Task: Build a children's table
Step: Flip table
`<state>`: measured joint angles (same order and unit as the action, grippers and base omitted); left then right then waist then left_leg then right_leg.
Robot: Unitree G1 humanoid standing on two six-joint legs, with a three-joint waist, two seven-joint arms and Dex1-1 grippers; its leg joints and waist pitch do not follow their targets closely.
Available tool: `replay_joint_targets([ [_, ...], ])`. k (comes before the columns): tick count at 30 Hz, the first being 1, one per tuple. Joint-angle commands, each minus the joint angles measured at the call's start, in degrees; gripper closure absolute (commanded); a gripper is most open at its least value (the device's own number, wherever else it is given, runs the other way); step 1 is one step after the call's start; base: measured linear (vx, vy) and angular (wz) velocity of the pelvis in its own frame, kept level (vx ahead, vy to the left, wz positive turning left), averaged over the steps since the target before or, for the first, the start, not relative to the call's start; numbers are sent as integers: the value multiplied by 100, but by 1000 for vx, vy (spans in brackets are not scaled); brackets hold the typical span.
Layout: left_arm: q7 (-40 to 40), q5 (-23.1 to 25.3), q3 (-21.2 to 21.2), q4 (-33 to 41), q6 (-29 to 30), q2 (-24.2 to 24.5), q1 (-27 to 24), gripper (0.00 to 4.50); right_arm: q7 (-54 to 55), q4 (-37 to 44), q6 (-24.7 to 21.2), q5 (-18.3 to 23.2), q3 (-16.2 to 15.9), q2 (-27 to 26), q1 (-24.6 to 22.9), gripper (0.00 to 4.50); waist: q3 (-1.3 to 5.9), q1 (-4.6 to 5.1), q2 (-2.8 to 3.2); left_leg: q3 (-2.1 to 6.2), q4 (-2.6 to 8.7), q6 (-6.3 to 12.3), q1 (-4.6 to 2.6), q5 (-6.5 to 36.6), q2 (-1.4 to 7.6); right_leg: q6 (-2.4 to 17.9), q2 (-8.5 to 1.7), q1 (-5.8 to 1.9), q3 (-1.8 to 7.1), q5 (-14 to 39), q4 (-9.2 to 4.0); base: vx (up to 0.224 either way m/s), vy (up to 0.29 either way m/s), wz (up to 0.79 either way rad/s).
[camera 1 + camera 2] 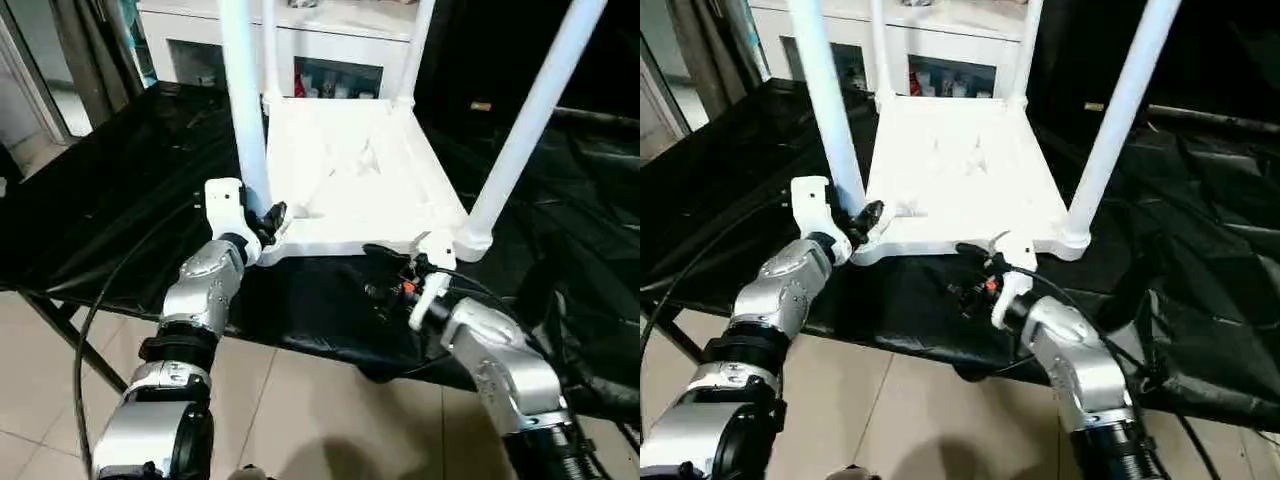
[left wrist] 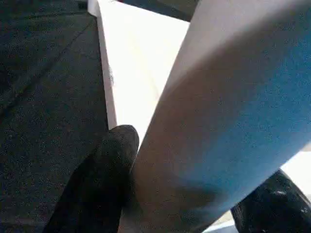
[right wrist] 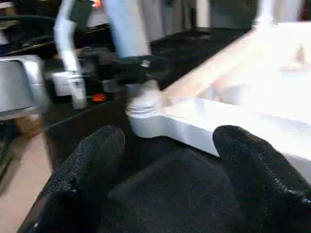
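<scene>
1. A black sheet (image 1: 110, 190) covers the whole work surface, creased and hanging over the near edge above a pale tiled floor (image 1: 300, 410).
2. A white cabinet (image 1: 330, 45) with glass doors stands behind it, against the far side.
3. The tabletop (image 1: 360, 170) lies upside down on the sheet, ribbed underside up, its near edge set well back from the sheet's near edge.
4. Four legs stand upright in the corner sockets: the near-left leg (image 1: 243, 100), the near-right leg (image 1: 530, 120), and two thinner-looking ones at the far corners (image 1: 1026, 50).
5. The left gripper (image 1: 272, 218) reaches in at the near-left corner. Its two black fingers (image 2: 104, 179) sit either side of the near-left leg just above the socket, pressed against it, so the jaws are holding that leg.
6. The right gripper (image 1: 395, 262) hovers low at the tabletop's near edge, between the two near legs. Its fingers (image 3: 82, 179) stand well apart with nothing between them, the tabletop's edge just ahead of their tips.
</scene>
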<state>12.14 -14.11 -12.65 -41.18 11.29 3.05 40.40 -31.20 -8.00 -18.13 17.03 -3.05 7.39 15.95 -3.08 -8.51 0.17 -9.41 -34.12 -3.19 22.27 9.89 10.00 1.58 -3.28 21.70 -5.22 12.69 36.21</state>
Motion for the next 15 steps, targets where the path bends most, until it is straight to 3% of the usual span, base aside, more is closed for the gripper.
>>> replay_joint_targets([
  [1,-129,-1033,-613,291,271,-366,65,200,652,-308,-252,52,431,-166,97,98,382,-14,-23,167,417,174,-102,923,407,1122,-695,-255,383,498,-474,0,0,0],
  [7,-195,-1220,-614,768,532,-696,-78,200,1306,-573,-472,814,1195,-664,311,29,391,-52,-13,136,407,335,-106,837,418,1140,-695,-230,384,331,-462,0,0,0],
  [9,-192,-1190,-583,824,558,-707,-97,200,1401,-635,-454,918,1299,-709,367,19,385,-72,-3,125,409,298,-118,875,417,1048,-681,-214,388,392,-481,0,0,0],
  [11,-206,-1160,-603,869,603,-724,-105,200,1313,-806,-372,1393,1655,-873,600,5,392,-75,-13,131,432,261,-113,951,419,955,-697,-228,390,422,-475,0,0,0],
  [15,-250,-1255,-672,1028,743,-753,-141,200,1319,-1155,-268,1697,2067,-981,966,0,398,-81,-26,127,424,270,-103,817,421,900,-697,-233,389,247,-450,0,0,0],
])
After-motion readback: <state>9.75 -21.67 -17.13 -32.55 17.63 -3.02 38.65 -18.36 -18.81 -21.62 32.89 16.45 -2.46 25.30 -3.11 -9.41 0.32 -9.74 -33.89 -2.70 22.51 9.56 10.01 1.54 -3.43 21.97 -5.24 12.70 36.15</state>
